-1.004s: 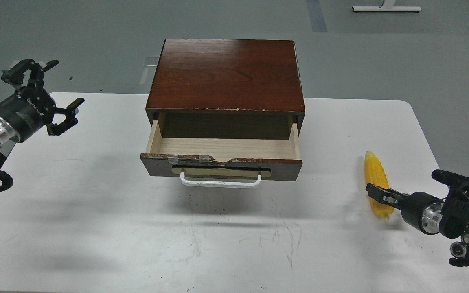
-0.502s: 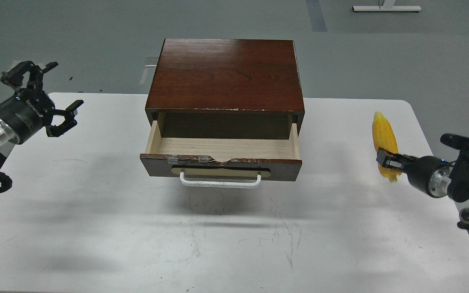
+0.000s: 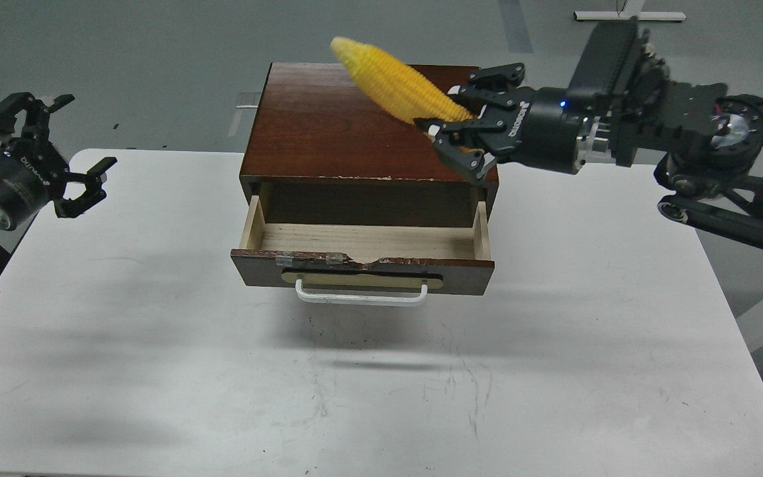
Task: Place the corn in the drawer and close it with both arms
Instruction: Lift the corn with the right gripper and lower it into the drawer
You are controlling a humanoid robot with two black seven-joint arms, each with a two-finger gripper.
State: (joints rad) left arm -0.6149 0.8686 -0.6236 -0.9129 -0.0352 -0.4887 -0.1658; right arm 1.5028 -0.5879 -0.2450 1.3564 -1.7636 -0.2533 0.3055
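Observation:
The drawer (image 3: 363, 270) stands pulled open from the dark wood cabinet (image 3: 363, 122), with its pale wood inside bare and its white bar handle (image 3: 360, 296) facing me. My right gripper (image 3: 456, 136) is shut on the thick end of the yellow corn (image 3: 391, 81) and holds it in the air above the cabinet top, tip pointing up and left. My left gripper (image 3: 67, 149) is open and empty, raised over the table's far left edge.
The cabinet sits at the back middle of a white table (image 3: 554, 371). My right arm (image 3: 653, 129) reaches across from the right above the table. Grey floor lies beyond the table.
My right gripper lifted the corn off the table's right side and swung it up and left over the cabinet. My left gripper drifted slightly left.

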